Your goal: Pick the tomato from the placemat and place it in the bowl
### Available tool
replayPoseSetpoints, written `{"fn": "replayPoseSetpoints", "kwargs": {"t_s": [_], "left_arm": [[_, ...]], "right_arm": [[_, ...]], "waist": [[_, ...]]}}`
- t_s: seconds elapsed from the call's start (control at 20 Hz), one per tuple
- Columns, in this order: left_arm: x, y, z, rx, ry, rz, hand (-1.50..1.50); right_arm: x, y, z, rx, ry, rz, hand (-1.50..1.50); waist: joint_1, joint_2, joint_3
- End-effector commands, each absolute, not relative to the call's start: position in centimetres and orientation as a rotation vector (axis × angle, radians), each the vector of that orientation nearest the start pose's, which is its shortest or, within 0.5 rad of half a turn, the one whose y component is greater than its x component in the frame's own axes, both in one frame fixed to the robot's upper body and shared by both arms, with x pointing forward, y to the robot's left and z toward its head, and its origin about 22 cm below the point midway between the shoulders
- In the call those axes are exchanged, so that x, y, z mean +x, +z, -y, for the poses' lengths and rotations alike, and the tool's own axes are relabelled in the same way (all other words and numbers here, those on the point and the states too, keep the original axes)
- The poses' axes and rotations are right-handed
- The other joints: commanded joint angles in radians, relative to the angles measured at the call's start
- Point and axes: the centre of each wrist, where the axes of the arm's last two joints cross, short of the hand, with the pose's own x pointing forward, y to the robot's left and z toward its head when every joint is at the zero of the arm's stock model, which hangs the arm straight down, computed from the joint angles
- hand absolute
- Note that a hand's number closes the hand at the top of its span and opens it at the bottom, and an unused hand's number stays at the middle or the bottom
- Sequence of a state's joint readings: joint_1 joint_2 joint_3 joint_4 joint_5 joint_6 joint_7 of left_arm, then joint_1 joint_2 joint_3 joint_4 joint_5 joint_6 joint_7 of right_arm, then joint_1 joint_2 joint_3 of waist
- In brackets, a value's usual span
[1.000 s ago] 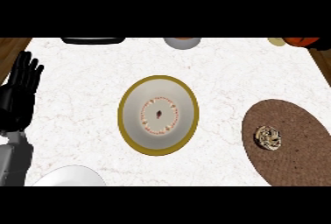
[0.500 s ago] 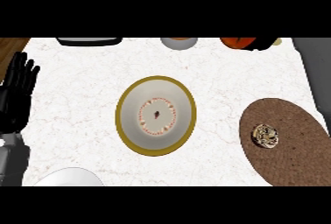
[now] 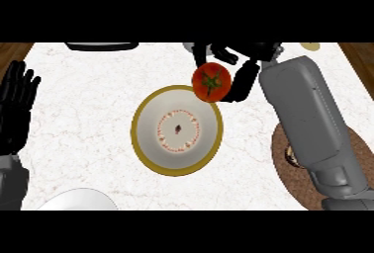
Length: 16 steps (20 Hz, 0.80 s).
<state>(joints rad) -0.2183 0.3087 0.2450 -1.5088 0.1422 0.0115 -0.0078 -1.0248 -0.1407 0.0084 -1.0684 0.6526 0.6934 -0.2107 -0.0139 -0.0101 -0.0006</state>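
Carrying tomato (image 3: 211, 82) w/ right hand (image 3: 232, 63), fingers curled round it, just over far-right rim of bowl (image 3: 176, 130). Transport step, nearly done. Next, by judgement: shift toward bowl centre, then release. Left hand (image 3: 18, 106) flat, resting left of bowl.

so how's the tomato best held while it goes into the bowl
As the right hand has it now: fingers curled round the tomato's round sides, leaving its bottom free to drop. It hangs at the far right rim of the bowl, so coming in from that side looks shortest.
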Motion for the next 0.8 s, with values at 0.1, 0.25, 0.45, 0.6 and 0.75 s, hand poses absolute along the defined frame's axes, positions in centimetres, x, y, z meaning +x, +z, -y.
{"fn": "replayPoseSetpoints", "kwargs": {"t_s": [0.1,0.25,0.45,0.6,0.75], "left_arm": [[30.0,8.1,-33.4,0.242,0.054,1.787,0.0],[29.6,7.9,-31.5,0.233,0.017,1.788,0.0],[30.6,8.8,-32.0,0.21,0.013,1.796,0.0],[30.3,7.9,-32.6,0.21,0.012,1.79,0.0],[31.3,7.3,-31.9,0.212,0.015,1.793,0.0]], "right_arm": [[37.5,16.7,7.6,-0.149,1.54,1.722,1.5],[37.4,12.7,6.7,-0.229,1.581,1.662,1.5],[38.9,9.0,8.2,-0.219,1.422,1.521,-1.5],[39.5,8.6,7.5,-0.116,1.34,1.484,-1.5],[38.9,7.2,7.5,0.007,1.209,1.545,-1.5]], "waist": [[0.006,0.009,0.0],[0.023,0.011,0.001],[0.028,0.016,0.001],[0.04,0.017,0.0],[0.039,0.019,0.001]]}}
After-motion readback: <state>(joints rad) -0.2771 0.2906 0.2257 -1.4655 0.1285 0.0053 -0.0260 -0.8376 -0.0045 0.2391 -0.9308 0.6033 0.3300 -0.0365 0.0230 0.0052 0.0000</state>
